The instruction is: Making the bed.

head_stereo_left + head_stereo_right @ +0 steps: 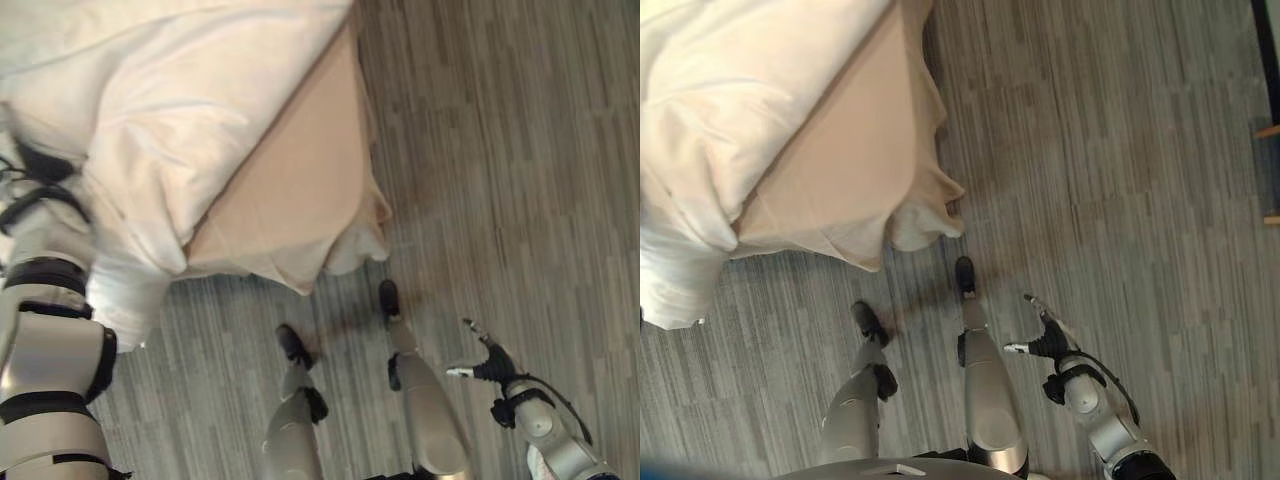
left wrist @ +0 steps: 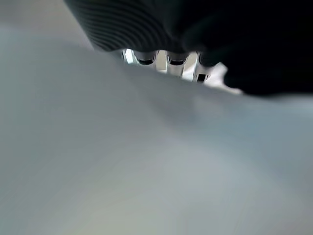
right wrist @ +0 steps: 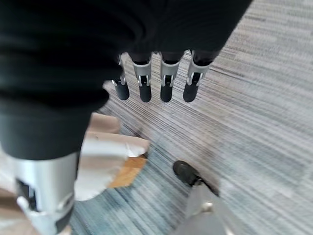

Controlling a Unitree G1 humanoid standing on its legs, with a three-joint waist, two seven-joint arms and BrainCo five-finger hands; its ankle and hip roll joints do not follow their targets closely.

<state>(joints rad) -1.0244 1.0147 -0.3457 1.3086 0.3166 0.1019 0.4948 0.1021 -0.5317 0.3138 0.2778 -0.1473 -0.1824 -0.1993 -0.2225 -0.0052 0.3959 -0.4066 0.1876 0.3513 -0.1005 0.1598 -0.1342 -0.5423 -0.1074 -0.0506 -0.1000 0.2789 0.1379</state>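
A white duvet (image 1: 180,110) lies folded back from the bed's corner, and its edge hangs down toward the floor at the left. Beneath it a beige sheet (image 1: 300,190) covers the mattress corner, with a paler fold (image 1: 925,220) drooping at the tip. My left hand (image 1: 40,185) is pressed into the duvet's hanging edge at the far left. White cloth (image 2: 146,156) lies right across the left hand (image 2: 127,24) in its wrist view. My right hand (image 1: 490,362) hangs open over the floor at the lower right, away from the bed, its fingers (image 3: 156,83) straight and holding nothing.
Grey striped carpet (image 1: 500,150) spreads to the right of the bed and in front of it. A black strip and some light wood show at the far right edge. The bed's corner (image 3: 110,156) sits just in front of my feet.
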